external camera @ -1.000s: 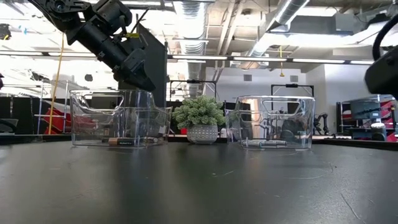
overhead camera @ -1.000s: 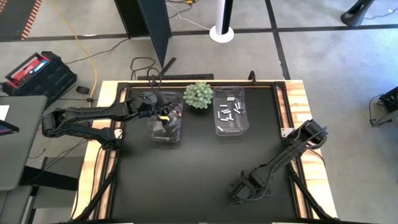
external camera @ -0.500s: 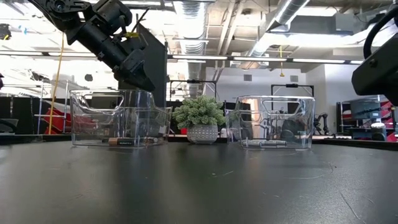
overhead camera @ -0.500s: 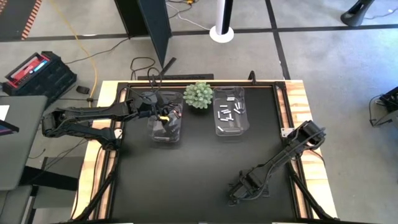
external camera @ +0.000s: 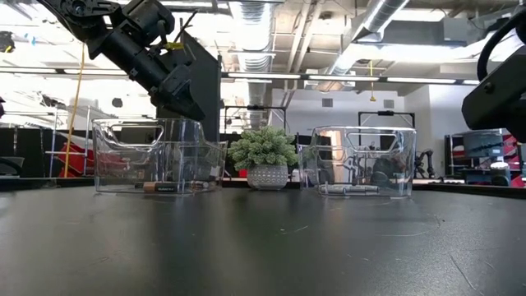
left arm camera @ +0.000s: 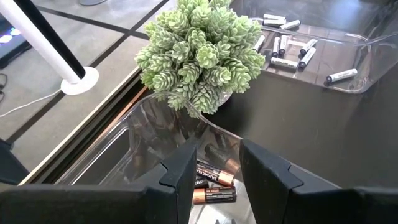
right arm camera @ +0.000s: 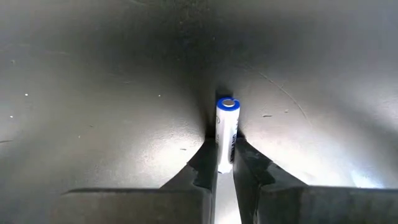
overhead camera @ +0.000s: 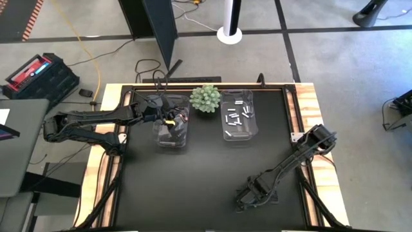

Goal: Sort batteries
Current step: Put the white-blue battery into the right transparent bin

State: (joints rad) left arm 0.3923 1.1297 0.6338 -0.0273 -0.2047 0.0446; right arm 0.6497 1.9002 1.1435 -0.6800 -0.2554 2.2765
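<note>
Nearest, the right tool sits low on the black surface, clamped on a white battery with a blue end, likely to carry it to the far bin of pale batteries. Farther back, the left tool hangs with fingers apart over the bin of copper-ended batteries, beside the green plant.

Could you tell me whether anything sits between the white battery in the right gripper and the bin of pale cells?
Nothing visible does. The right gripper is shut on the white battery at the table's near right, and only bare black mat lies between it and the right bin.
</note>
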